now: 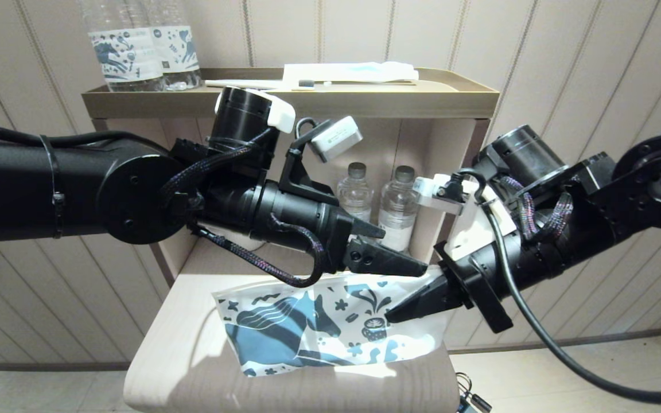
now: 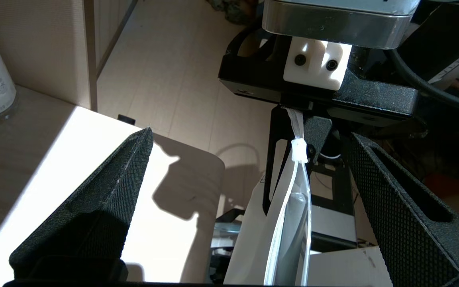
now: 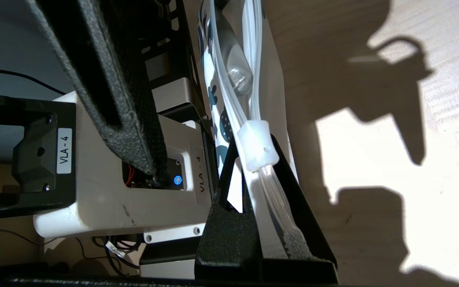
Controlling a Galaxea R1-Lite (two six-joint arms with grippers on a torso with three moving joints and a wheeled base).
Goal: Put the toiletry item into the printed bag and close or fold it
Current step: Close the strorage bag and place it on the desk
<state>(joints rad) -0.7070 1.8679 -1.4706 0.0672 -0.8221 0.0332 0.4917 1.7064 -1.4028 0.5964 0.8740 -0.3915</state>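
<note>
1. The printed bag (image 1: 319, 330), a white translucent pouch with a dark blue horse and flowers, hangs at lower centre of the head view, over the front of a pale wooden shelf (image 1: 158, 367).
2. Inside it, in my right wrist view, a slim pale rounded shape shows through the plastic near the top centre; I take it for the toiletry item (image 3: 235, 65), though I cannot tell more of it.
3. A small white slider (image 3: 255, 145) sits on the bag's zip edge, touching the fingertips of my right gripper.
4. My right gripper (image 1: 393, 314), coming in from the right of the head view, is clamped on the bag's upper right edge.
5. My left gripper (image 1: 402, 249), just above the bag at centre, stands with its fingers (image 2: 106, 191) spread wide and grasps nothing; the bag's zip edge lies between them in the left wrist view.
6. Behind, in the cabinet's open niche, stand two small water bottles (image 1: 379, 203).
7. On the tray (image 1: 290, 103) at upper centre: two labelled bottles (image 1: 144, 51), a flat white packet (image 1: 350, 71) and a toothbrush (image 1: 261, 84).
</note>
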